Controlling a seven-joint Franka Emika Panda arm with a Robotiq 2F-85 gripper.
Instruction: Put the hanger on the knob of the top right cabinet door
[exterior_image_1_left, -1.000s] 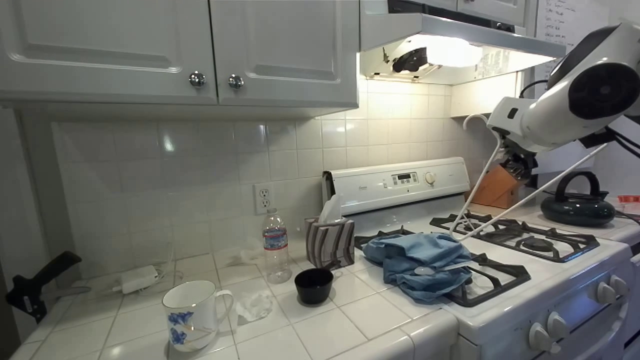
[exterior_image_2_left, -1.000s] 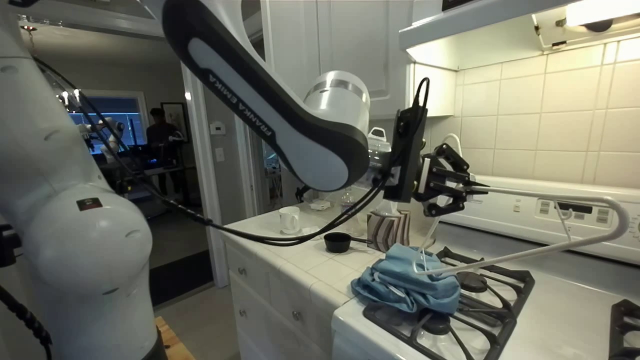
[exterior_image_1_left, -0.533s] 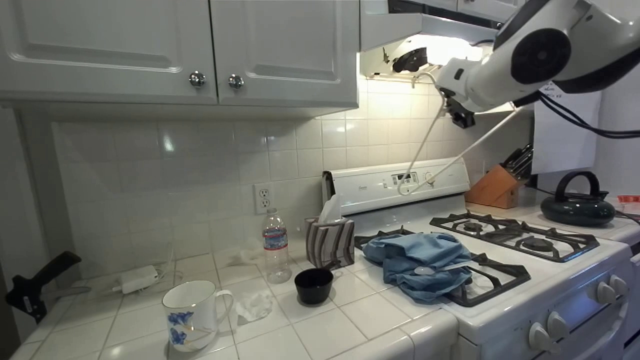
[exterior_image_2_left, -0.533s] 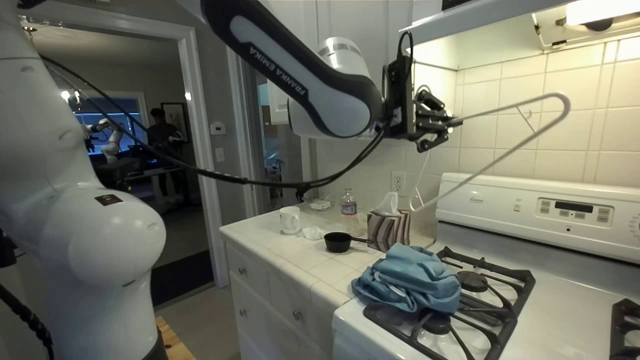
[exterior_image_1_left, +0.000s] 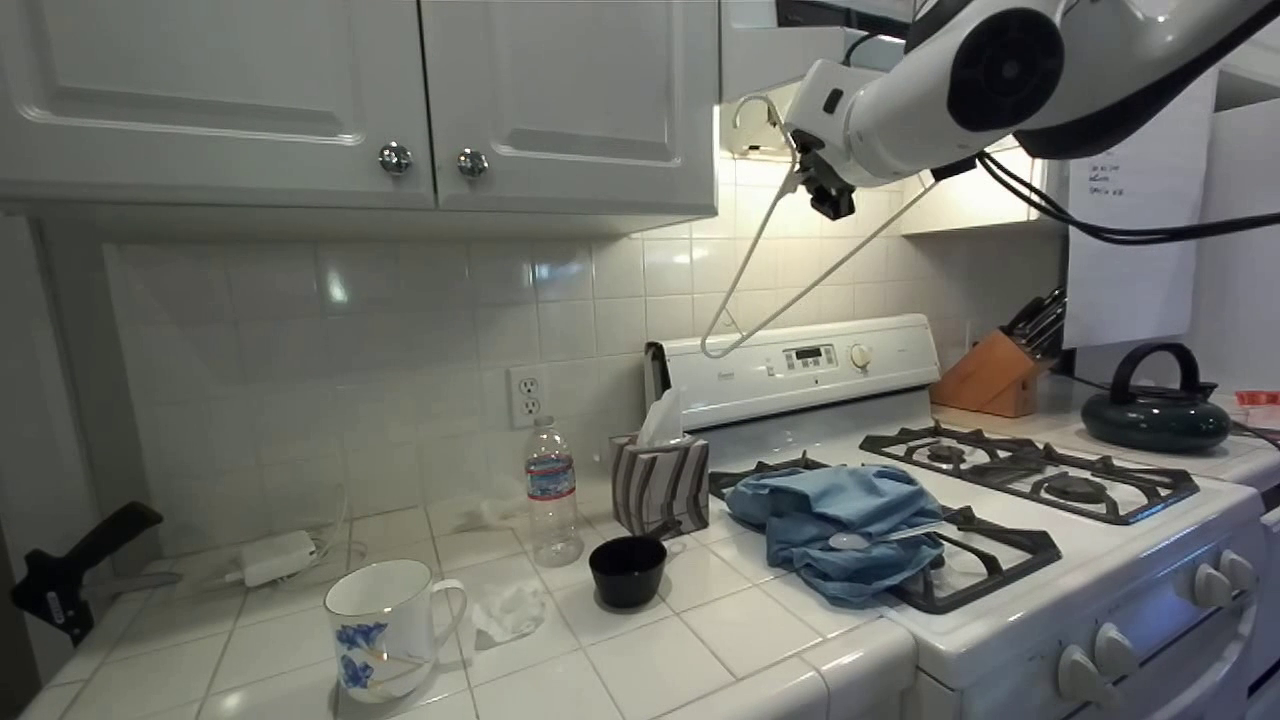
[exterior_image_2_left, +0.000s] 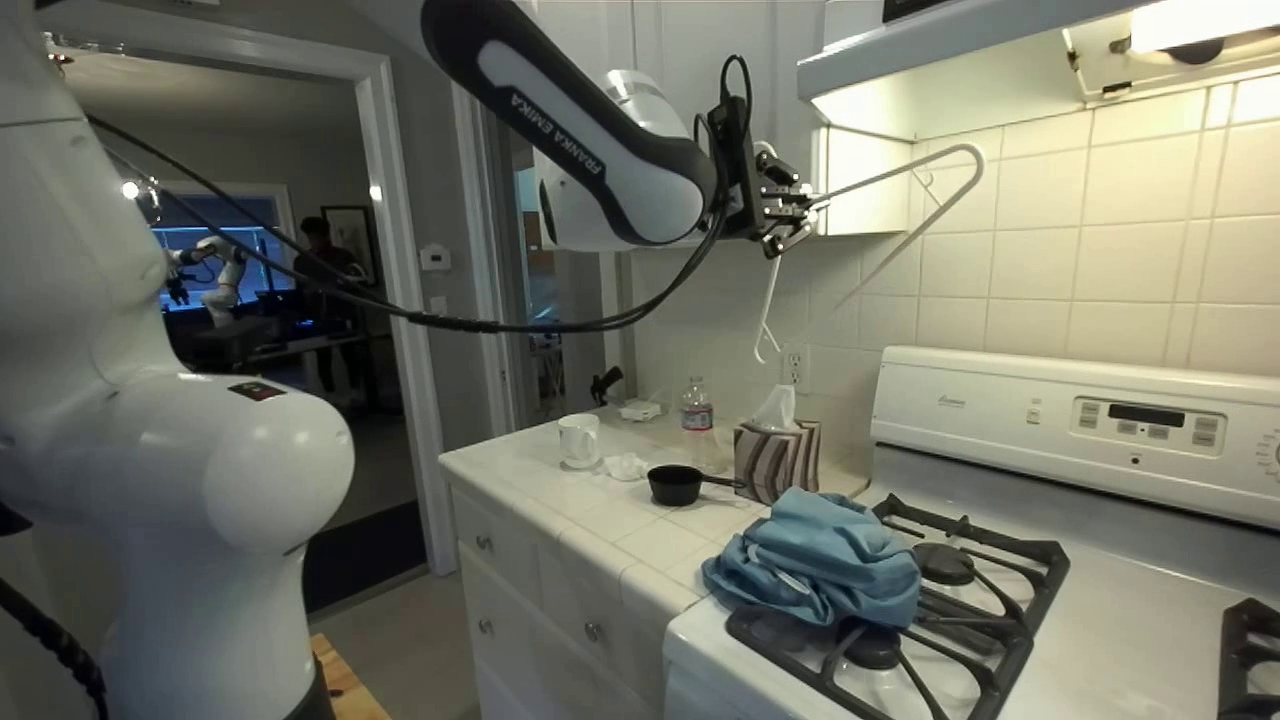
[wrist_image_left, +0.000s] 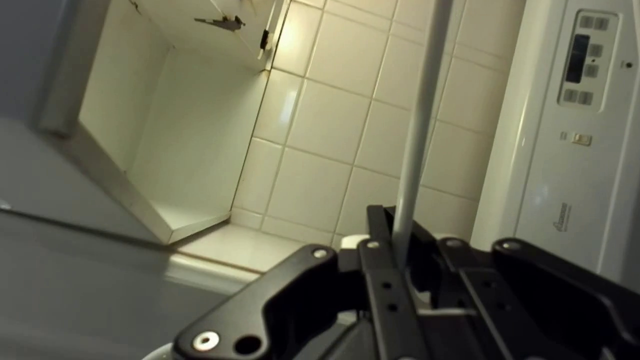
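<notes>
in an exterior view, a white mug with blue flowers (exterior_image_1_left: 375, 640) stands at the left on the white tiled surface (exterior_image_1_left: 735, 625). above, a round, shiny silver knob (exterior_image_1_left: 472, 163) sits low on the right-hand white panelled cabinet door (exterior_image_1_left: 590, 60). next come a clear plastic bottle (exterior_image_1_left: 552, 500), a small black pan (exterior_image_1_left: 628, 572) and a striped tissue box (exterior_image_1_left: 660, 488). then the thin, pale, triangular hanger (wrist_image_left: 420, 120) is up in the air, apart from the knob, clamped in the black gripper (wrist_image_left: 400, 227). below, a crumpled blue cloth (exterior_image_1_left: 845, 525) lies on the white gas stove (exterior_image_1_left: 1115, 565); farther right stand a wooden knife block (exterior_image_1_left: 985, 380) and a dark round kettle (exterior_image_1_left: 1155, 415).
</notes>
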